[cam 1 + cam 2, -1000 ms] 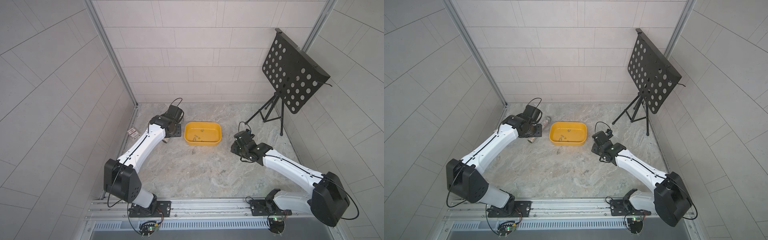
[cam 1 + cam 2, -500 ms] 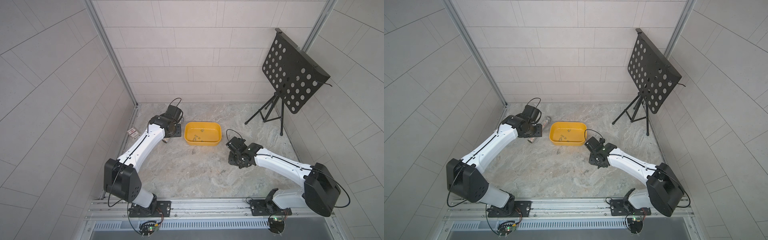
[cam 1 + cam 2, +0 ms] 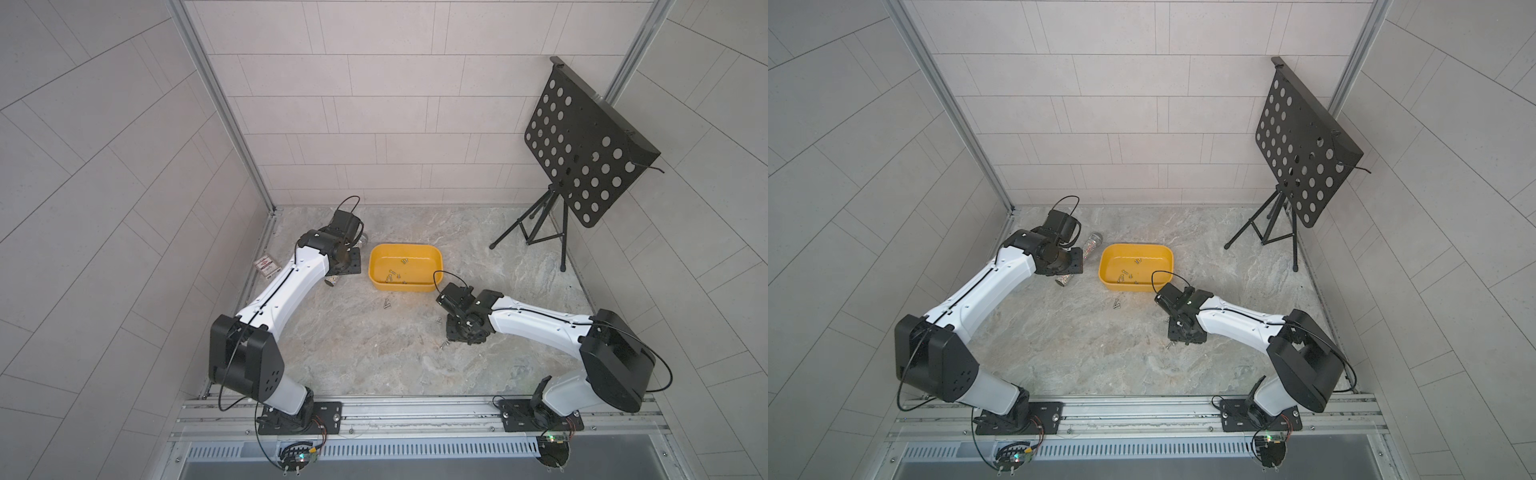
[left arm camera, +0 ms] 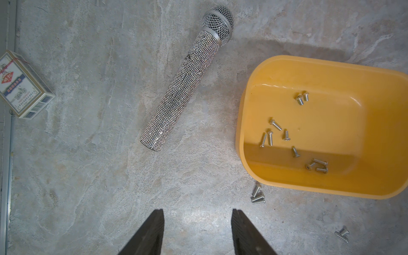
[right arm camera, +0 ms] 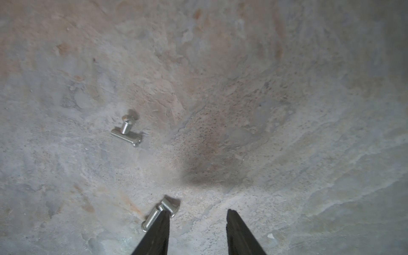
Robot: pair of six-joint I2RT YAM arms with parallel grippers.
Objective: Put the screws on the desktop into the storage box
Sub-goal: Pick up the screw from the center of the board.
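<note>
- Swinging in from beside the box, my right arm [image 3: 536, 322] has come low over the front middle of the desk [image 3: 374, 361]; the left arm [image 3: 286, 286] has not shifted.
- Desk: flat, hard, grey-beige with pale marble veins and a faintly gritty face. I expect small metal to skid on it rather than settle.
- Box [image 3: 400, 287]: shallow yellow plastic, smooth, with rounded corners, sitting at the back middle. About ten screws [image 4: 270, 136] already lie in it.
- Left hand [image 4: 197, 210]: hovering beside the box, roughly half open, holding nothing.
- Right hand [image 5: 197, 212]: fingers moderately parted with only bare desk between them. One fingertip [image 5: 163, 220] partly hides a crossed pair of screws [image 5: 154, 217], which lies outside the gap.
- Step in hand, as I read it: picking up that pair. I would slide sideways until it sits between the fingers, set the tips on the desk, then close slowly.
- Screws: silver, round-headed, with threaded shafts likely to roll. Another pair [image 5: 127, 130] lies further off, and one more [image 4: 257, 196] sits just beside the box.
</note>
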